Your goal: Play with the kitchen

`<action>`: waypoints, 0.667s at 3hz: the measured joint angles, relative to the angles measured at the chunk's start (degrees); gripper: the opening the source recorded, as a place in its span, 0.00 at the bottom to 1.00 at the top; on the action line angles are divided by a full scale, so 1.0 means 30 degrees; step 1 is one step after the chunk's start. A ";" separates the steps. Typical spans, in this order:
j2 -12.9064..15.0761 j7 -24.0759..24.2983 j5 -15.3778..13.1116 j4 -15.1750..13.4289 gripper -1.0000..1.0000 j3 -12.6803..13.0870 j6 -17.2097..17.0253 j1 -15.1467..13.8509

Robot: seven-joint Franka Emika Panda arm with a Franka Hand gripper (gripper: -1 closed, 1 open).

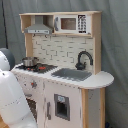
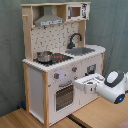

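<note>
The kitchen (image 2: 60,60) stands upright on the wooden worktop (image 2: 102,112). In the second exterior view the hand (image 2: 84,84) hovers just beside the oven door (image 2: 64,96); whether the gripper is open or closed I cannot tell. Probably the approach step: next, ease onto the door handle or a knob.

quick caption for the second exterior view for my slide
Franka arm's gripper reaching toward the front of a white and wood toy kitchen, with a pot on its stovetop.
</note>
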 joint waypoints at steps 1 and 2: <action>0.0441 0.0566 -0.0191 -0.1466 1.00 -0.0997 -0.0276 -0.0053; 0.0856 0.0980 -0.0963 -0.2405 1.00 -0.2438 -0.0127 -0.0069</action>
